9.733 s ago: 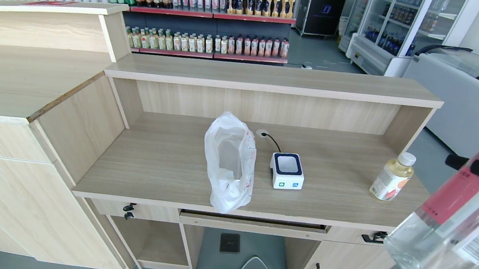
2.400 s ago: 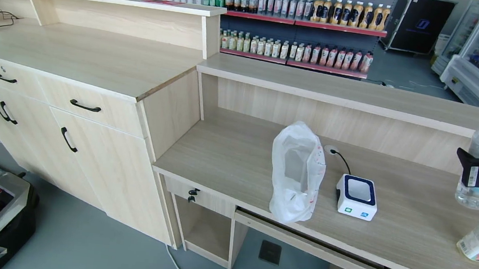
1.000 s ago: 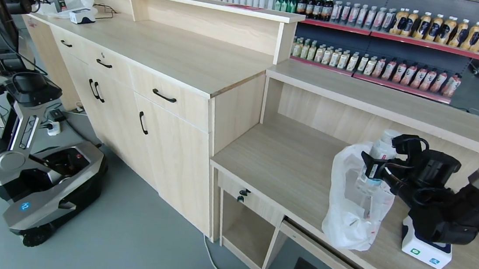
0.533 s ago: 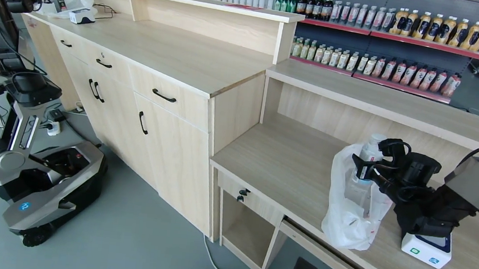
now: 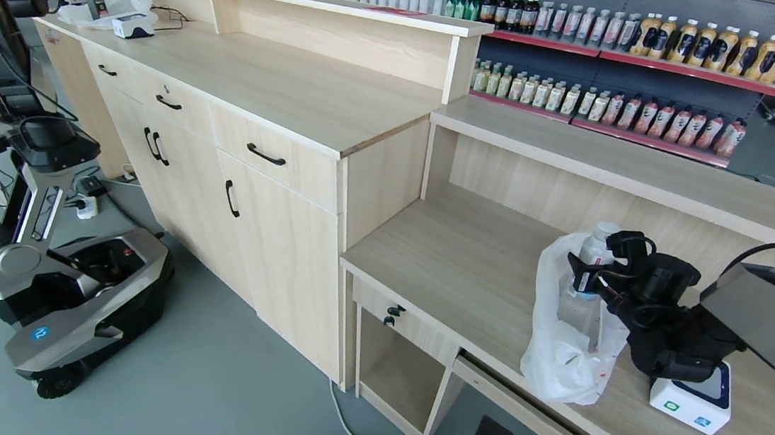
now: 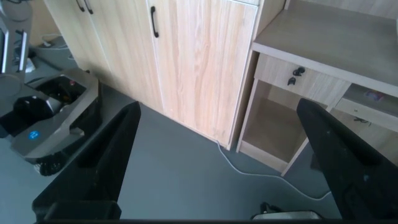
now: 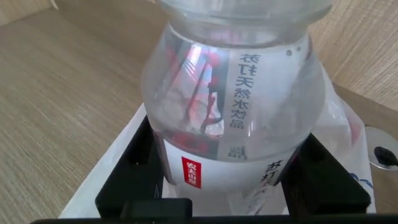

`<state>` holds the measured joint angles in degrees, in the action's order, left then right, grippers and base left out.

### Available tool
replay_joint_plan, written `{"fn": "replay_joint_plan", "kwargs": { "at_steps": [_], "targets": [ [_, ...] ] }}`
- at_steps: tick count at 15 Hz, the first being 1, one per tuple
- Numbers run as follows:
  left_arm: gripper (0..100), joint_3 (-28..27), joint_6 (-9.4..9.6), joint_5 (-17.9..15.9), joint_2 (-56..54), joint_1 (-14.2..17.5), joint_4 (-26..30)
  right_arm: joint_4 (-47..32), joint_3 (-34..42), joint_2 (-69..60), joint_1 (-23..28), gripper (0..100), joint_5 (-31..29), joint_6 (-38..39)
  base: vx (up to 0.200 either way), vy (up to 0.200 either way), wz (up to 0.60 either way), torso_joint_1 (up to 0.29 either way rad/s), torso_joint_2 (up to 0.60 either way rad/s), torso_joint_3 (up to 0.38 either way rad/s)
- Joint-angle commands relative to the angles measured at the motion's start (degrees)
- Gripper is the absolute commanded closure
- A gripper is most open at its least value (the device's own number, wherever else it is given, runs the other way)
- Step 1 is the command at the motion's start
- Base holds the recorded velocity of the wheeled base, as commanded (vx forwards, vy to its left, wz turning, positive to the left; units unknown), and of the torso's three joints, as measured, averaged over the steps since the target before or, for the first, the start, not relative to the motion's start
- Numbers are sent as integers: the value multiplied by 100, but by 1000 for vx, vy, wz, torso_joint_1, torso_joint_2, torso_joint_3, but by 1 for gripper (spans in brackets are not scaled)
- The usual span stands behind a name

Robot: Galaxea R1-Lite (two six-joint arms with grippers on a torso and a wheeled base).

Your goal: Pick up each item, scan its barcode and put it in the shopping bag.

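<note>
The left fingers (image 6: 99,162) are wide apart and hold nothing. They hang out over the floor, well apart from the counter (image 5: 468,268).

On the counter stands the white shopping bag (image 5: 562,355), open at the top. The water bottle (image 5: 585,293) is upright, with its lower part down inside the bag and its white cap poking out above the rim. The right fingers (image 7: 134,180) are closed tight on the bottle, one on each side.

The job now, I think, is to let the bottle down into the bag. It is best to go straight down and slowly, keep the bottle upright, and open the fingers only when its bottom sits on the counter inside the bag. The bag is thin and floppy. Its rim could fold in or catch on the fingers, so they should come up gently.

Far to the left, another robot (image 5: 61,285) is parked on the floor. Next comes a tall cupboard (image 5: 248,183) with drawers. Shelves (image 5: 611,36) of drinks run along the back wall. The scanner (image 5: 693,407) sits just beside the bag, on its right, low under the right arm, so the arm should not drop onto it.
</note>
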<state>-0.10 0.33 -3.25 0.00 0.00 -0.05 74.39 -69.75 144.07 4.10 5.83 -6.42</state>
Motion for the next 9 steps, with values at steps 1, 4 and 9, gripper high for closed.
{"fn": "replay_joint_plan", "kwargs": {
  "at_steps": [1, 4, 9],
  "targets": [
    [0, 1, 2, 0, 9, 0, -4, 32, -144, 253, 12, 100, 50, 1, 0, 0, 0, 0, 0, 0],
    [0, 1, 2, 0, 9, 0, -4, 67, -179, 412, 12, 100, 120, -87, 0, 0, 0, 0, 0, 0],
    [0, 1, 2, 0, 9, 0, 5, 155, -144, 561, 65, 100, 120, -122, 0, 0, 0, 0, 0, 0]
  ]
}}
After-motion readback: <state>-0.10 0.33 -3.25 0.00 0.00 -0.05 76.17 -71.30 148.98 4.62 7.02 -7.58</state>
